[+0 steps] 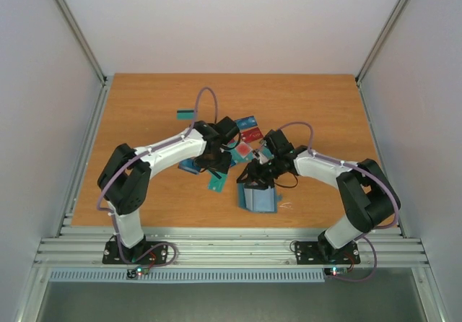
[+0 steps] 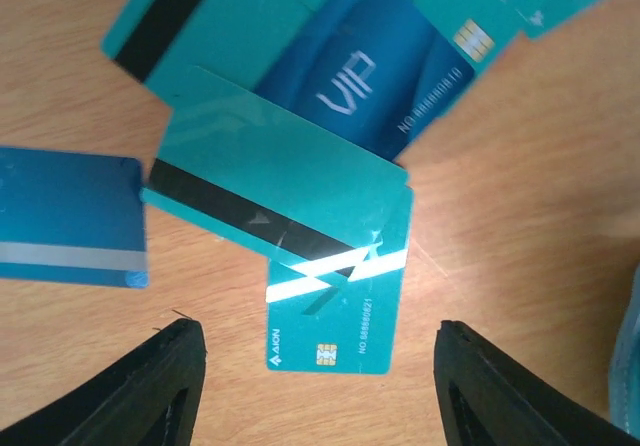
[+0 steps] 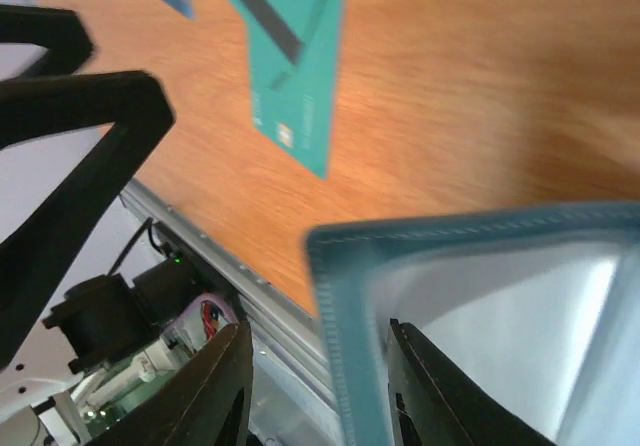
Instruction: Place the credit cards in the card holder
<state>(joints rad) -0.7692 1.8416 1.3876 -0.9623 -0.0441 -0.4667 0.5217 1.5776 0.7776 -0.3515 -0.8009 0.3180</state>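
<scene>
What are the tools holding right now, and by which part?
The right tool is part open at the card holder's edge, not gripping it; the left tool is open, empty.

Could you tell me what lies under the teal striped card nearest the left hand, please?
The striped card covers part of a teal chip card and a corner of the blue VIP card; anything else beneath it is hidden.

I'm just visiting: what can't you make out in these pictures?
Top view: the arms cover the middle of the credit cards, so no full count.
Left wrist view: the blue card is cut by the left edge.
Right wrist view: the card holder is blurred and cut off; whether cards are inside cannot be told.
</scene>
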